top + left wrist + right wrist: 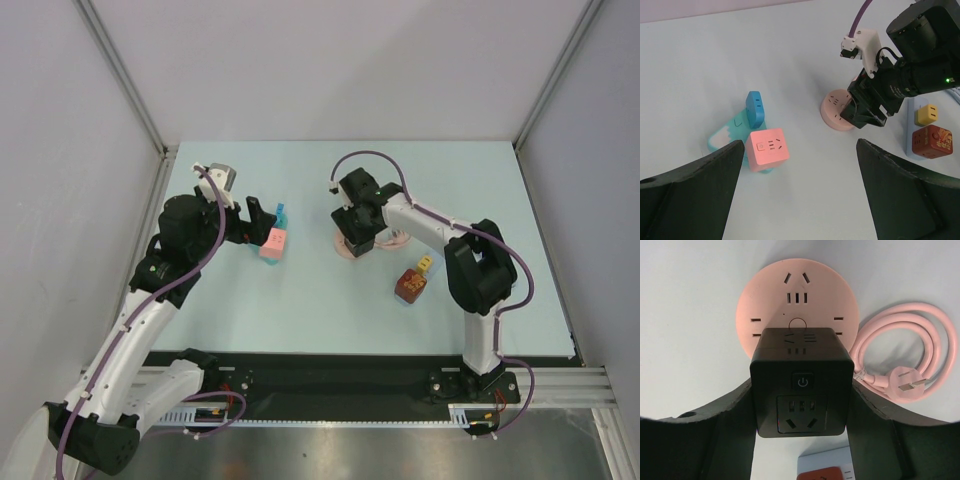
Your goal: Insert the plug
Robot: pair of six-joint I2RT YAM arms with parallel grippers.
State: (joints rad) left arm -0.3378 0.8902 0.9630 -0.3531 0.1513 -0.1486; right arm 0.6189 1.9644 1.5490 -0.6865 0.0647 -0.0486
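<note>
Black cube plug (801, 382) is sitting clamped between the fingers of the right gripper (801, 407) at the centre of the right wrist view, over the pink round socket base (797, 290) in the upper middle. Whether it is touching is unclear. Doing this well is meaning holding it level, lining its hidden prongs with one slot set, then pressing straight down. The left gripper (800, 145) is gaping wide, gripping nothing. Only a power symbol (802, 382) is showing; no brand is reading legibly.

Bright even light, faint shadows, wrist views bowed at edges, left pincer (800, 144) perhaps blurred.
</note>
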